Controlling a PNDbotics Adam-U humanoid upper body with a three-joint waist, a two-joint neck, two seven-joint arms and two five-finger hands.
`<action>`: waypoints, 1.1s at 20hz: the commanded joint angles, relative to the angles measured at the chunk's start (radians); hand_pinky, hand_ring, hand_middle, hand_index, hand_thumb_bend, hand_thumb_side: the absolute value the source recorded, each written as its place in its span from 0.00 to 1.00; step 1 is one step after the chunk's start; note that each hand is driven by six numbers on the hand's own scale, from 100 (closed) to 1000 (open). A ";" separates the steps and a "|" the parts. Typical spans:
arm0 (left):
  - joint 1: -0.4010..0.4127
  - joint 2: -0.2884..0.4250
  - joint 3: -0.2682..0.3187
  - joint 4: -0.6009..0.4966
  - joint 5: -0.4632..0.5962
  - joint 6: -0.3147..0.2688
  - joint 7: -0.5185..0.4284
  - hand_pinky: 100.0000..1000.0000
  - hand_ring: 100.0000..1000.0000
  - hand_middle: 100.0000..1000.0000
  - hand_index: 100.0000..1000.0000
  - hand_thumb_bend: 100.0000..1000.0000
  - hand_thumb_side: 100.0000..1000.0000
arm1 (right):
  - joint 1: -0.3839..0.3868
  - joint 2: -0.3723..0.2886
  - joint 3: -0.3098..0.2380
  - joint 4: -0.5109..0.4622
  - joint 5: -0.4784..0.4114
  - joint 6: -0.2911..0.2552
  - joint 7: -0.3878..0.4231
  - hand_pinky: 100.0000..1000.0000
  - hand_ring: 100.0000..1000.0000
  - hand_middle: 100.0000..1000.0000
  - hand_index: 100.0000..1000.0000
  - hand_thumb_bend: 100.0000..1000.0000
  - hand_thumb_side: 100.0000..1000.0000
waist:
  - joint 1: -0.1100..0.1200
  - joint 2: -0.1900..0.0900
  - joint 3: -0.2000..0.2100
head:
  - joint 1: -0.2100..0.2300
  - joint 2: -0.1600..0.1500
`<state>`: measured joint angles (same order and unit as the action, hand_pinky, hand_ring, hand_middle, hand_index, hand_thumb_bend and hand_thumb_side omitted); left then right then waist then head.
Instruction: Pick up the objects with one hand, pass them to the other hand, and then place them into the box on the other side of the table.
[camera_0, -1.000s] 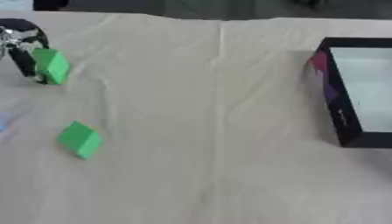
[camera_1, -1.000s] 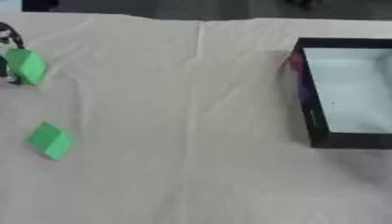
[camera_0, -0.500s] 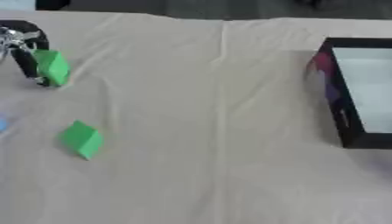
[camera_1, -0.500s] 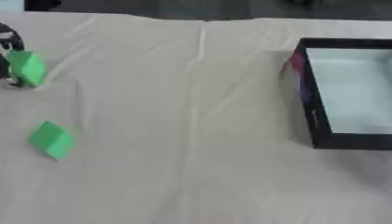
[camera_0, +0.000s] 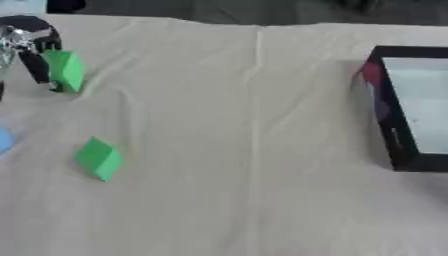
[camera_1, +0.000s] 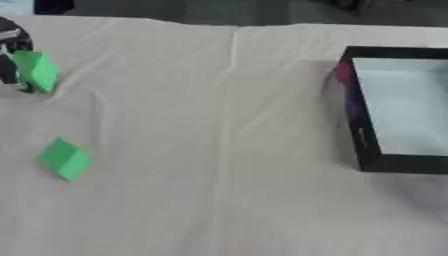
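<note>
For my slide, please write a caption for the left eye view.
Left hand grips one green block; another green block lies nearby; black box waits.

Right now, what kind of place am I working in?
Probably a staged test bench: a table under creased beige cloth, two green foam-like blocks, a black-walled box with a pale floor.

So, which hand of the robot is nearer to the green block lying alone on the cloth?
The left. The left hand is at the table's left edge, beyond the green block, its fingers around another green block. The right hand shows in neither view.
</note>
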<state>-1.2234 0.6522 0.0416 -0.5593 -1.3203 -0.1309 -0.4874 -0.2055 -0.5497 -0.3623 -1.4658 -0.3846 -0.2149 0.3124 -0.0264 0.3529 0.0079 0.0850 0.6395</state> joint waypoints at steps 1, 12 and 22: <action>-0.025 0.025 0.004 -0.033 0.036 -0.005 0.007 0.68 0.64 0.47 0.51 0.52 0.00 | -0.003 -0.033 -0.008 -0.007 -0.012 0.002 0.001 1.00 0.93 0.96 0.89 0.00 0.47 | 0.001 -0.033 0.002 | -0.004 0.005; -0.014 0.032 -0.009 -0.098 0.203 -0.045 0.030 0.67 0.60 0.45 0.49 0.40 0.00 | -0.012 -0.044 -0.009 -0.013 -0.035 0.010 0.001 1.00 0.93 0.96 0.90 0.00 0.47 | 0.000 -0.053 0.013 | -0.015 0.004; 0.043 0.037 -0.029 -0.137 0.503 -0.053 0.063 0.64 0.54 0.44 0.48 0.19 0.00 | -0.051 -0.074 -0.001 -0.032 -0.082 0.013 -0.006 1.00 0.93 0.96 0.90 0.00 0.47 | -0.002 -0.069 0.020 | -0.036 0.024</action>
<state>-1.1654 0.6529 0.0153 -0.6702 -0.8577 -0.1845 -0.4316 -0.2468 -0.5742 -0.3605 -1.4764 -0.4541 -0.2020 0.3079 -0.0290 0.3178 0.0278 0.0543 0.6581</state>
